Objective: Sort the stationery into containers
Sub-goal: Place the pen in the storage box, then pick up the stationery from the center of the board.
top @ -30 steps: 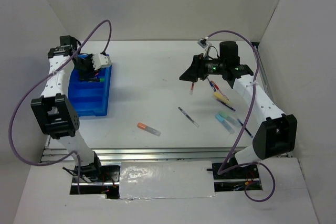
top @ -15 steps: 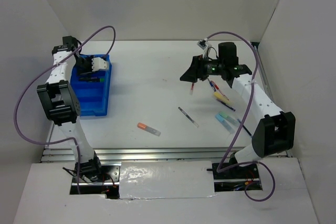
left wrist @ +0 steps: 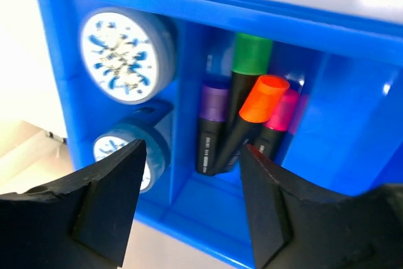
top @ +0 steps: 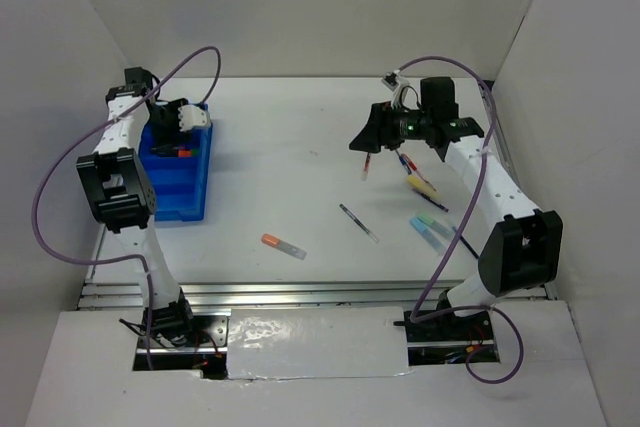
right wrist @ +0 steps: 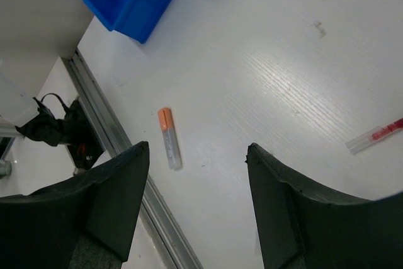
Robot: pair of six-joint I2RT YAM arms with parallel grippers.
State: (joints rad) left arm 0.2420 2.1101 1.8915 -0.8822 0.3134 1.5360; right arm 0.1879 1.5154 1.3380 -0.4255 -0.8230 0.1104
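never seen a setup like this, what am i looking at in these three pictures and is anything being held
Two white robot arms are bolted to a table. The wide picture comes from a camera above and behind them; the other two come from wrist cameras, so the black shapes are each gripper's fingers. The left gripper hangs open over a bright-blue plastic tray holding two round blue-patterned tape rolls and four highlighter markers. The right gripper, open too, hangs above the white table, where an orange-capped marker and a thin dark pen lie. Nothing is held.
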